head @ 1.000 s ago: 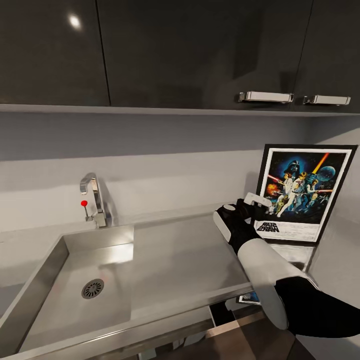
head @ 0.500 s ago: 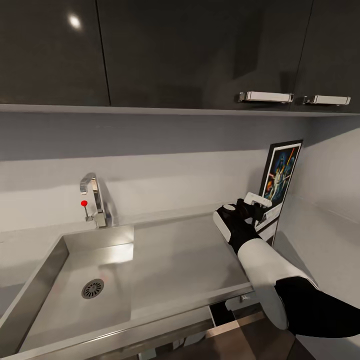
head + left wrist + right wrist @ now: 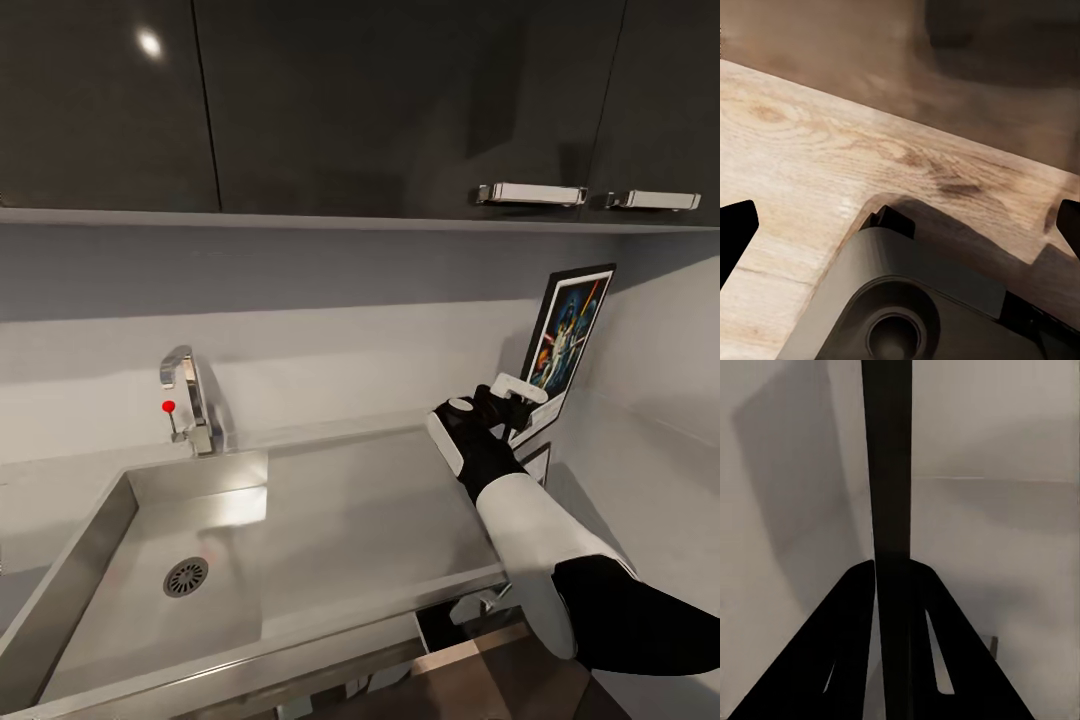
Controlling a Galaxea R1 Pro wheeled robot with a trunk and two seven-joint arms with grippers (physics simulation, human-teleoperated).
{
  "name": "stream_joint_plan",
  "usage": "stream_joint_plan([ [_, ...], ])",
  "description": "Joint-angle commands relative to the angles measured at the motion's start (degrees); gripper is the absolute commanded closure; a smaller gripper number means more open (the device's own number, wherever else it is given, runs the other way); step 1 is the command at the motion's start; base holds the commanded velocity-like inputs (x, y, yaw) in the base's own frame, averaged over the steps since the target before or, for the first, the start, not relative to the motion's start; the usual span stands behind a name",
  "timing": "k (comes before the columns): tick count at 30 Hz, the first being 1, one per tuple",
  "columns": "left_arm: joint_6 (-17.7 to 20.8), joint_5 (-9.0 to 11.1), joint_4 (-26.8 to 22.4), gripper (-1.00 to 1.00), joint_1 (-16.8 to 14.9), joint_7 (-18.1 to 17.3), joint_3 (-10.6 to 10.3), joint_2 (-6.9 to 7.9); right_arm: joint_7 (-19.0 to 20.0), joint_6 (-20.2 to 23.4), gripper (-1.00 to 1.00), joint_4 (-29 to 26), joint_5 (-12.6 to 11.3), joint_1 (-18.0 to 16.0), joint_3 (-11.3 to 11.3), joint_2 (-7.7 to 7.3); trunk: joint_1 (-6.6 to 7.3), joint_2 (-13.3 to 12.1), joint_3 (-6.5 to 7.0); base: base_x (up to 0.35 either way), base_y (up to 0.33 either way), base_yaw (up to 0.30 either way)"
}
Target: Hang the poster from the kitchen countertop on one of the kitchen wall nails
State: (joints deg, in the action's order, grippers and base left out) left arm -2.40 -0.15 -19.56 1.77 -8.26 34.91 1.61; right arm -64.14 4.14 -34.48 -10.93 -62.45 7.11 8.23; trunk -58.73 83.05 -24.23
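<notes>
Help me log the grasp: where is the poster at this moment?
In the head view the poster is at the right, held edge-on in the right gripper, raised off the kitchen countertop near the corner, right of the tap.

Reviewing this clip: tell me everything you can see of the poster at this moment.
The poster is an upright rectangle with a thin black frame, white inner border and dark blue film art. It stands turned nearly edge-on to the head camera, tilted slightly, its bottom apparently raised off the kitchen countertop near the corner walls. The right gripper is shut on its left edge, low down; in the right wrist view the frame's black edge runs between the fingers.
</notes>
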Motion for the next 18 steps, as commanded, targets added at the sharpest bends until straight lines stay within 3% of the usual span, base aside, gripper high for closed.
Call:
stream_joint_plan([
  [1,-0.05,-0.02,-0.04,-1.00,-0.01,-0.44,0.42,-0.03,-0.25,0.25,1.00,-0.08,-0.49,-0.04,0.36,-0.06,0.01,0.03,-0.05,-0.096,0.000,0.000],
  [18,-0.05,-0.02,-0.04,-1.00,-0.01,-0.44,0.42,-0.08,-0.15,0.26,1.00,-0.15,-0.55,-0.04,0.51,-0.06,0.01,0.03,-0.05,-0.192,0.000,0.000],
])
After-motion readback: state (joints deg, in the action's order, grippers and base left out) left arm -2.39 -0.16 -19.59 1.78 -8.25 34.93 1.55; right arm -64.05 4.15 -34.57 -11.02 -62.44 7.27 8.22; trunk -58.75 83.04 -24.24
